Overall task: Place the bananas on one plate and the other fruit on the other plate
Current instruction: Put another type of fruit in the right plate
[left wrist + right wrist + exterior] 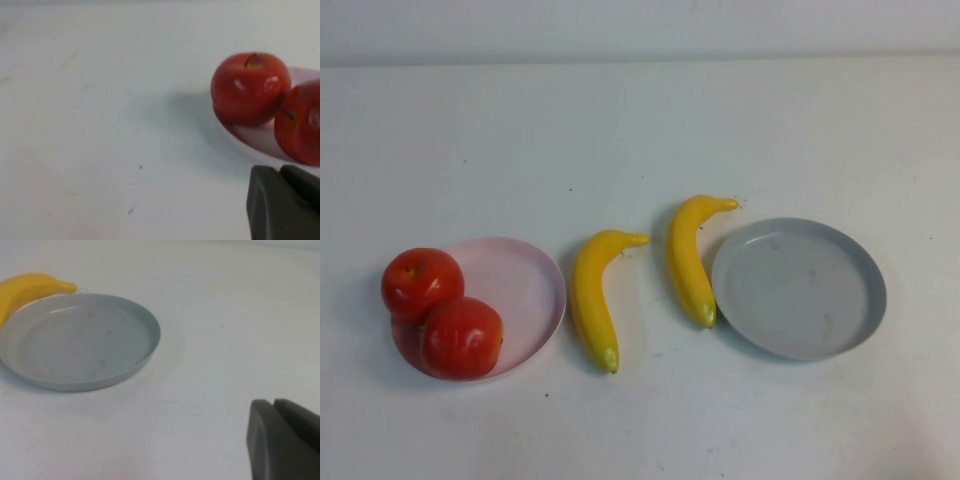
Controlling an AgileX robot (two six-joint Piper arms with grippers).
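Two red apples [422, 283] [461, 338] sit at the left edge of the pale pink plate [525, 285]; the upper one overhangs its rim. Two yellow bananas [594, 300] [690, 258] lie on the table between the plates. The right one's lower tip is close against the empty grey-blue plate [798, 288]. Neither gripper shows in the high view. My left gripper [279, 171] is shut and empty, near the apples [250, 89] and pink plate [260, 141]. My right gripper [273, 403] is shut and empty, apart from the grey plate [75, 340] and a banana [25, 289].
A plain white table [640, 130] stretches to a pale back wall. Nothing else stands on it.
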